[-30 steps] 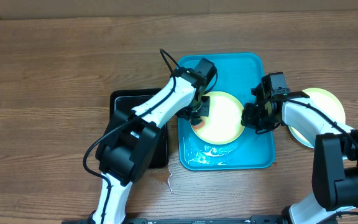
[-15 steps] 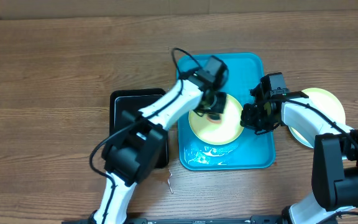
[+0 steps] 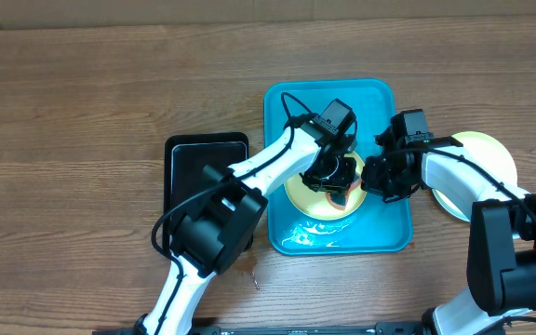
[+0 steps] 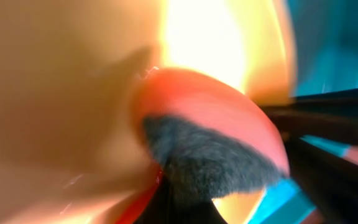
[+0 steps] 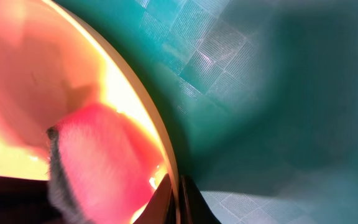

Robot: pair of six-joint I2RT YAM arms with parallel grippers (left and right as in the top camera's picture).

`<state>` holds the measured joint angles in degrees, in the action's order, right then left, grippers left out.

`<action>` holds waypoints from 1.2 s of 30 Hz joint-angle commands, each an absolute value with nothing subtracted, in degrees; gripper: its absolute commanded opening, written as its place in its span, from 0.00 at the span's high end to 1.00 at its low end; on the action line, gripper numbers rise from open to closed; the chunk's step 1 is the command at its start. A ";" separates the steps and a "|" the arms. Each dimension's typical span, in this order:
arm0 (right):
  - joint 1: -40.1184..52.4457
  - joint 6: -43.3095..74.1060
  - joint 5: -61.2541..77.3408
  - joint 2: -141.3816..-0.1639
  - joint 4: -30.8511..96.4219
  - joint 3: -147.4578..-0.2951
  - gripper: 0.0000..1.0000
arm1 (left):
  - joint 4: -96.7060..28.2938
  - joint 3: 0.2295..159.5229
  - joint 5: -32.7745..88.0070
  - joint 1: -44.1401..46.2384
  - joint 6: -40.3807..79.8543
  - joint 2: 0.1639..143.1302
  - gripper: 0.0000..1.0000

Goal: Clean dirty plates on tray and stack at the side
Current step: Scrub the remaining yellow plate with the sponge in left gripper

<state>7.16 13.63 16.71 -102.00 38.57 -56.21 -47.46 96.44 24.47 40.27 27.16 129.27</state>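
One plate (image 3: 303,197) lies on the turquoise tray (image 3: 380,102). My left gripper (image 3: 335,175) is shut on a pink sponge with a grey scrub side (image 4: 210,124) and presses it on the right part of the plate's face (image 4: 55,93). My right gripper (image 3: 372,177) is shut on this plate's right rim (image 5: 135,93), with one finger on each side of the edge (image 5: 179,186). The sponge also shows in the right wrist view (image 5: 98,155). Other pale plates (image 3: 480,149) lie stacked on the table right of the tray, partly hidden by my right arm.
A smaller black tray (image 3: 198,163) sits on the table just left of the turquoise tray. A wet film (image 3: 310,233) lies on the tray floor in front of the plate. A small bit of debris (image 3: 254,274) lies on the wood near the front.
My left gripper has swept the sponge from the plate's left edge across to its right part, near my right gripper. The right arm and the plate have stayed put.
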 commanded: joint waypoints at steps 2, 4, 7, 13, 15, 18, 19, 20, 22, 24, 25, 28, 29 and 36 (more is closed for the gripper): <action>7.11 13.41 13.54 -103.22 38.65 -55.55 0.96 | -53.47 96.77 4.91 38.98 30.94 127.35 0.96; 7.11 13.41 13.54 -103.22 38.63 -55.55 0.96 | -55.27 97.17 -0.05 39.00 30.92 126.56 0.96; 7.11 13.41 13.56 -103.22 38.61 -55.55 0.96 | -57.93 97.71 -4.93 39.00 30.89 126.50 0.96; 7.11 13.43 13.56 -103.22 38.65 -55.55 0.96 | -63.07 97.71 -15.73 39.00 32.05 126.50 0.96; 7.11 13.43 13.56 -103.22 38.65 -55.55 0.96 | -64.73 97.76 -17.82 39.00 33.12 126.50 0.96; 7.11 13.43 13.56 -103.22 38.65 -55.55 0.96 | -65.73 98.94 -11.60 39.00 33.45 126.50 0.96; 7.11 13.43 13.56 -103.22 38.65 -55.55 0.96 | -65.98 99.57 -9.63 39.05 33.45 126.48 0.96; 7.11 13.43 13.56 -103.22 38.65 -55.55 0.96 | -66.30 100.38 -7.64 39.07 33.45 126.39 0.96; 7.11 13.43 13.56 -103.22 38.65 -55.55 0.96 | -67.05 102.13 -4.95 39.07 33.45 125.60 0.96; 7.11 13.43 13.58 -103.22 38.68 -55.55 0.96 | -67.94 103.72 -3.81 39.07 33.43 124.01 0.96; 7.11 13.43 13.58 -103.22 38.68 -55.55 0.96 | -68.55 104.44 -3.40 39.00 33.43 122.76 0.96; 7.11 13.43 13.58 -103.22 38.70 -55.55 0.96 | -70.04 105.69 -3.53 38.46 32.67 117.95 0.96; 7.11 13.43 13.56 -103.22 38.72 -55.55 0.96 | -70.43 105.71 -3.60 38.02 31.99 115.85 0.96; 7.11 13.43 13.56 -103.22 38.85 -55.55 0.96 | -78.98 105.65 -13.56 32.64 31.27 105.97 0.96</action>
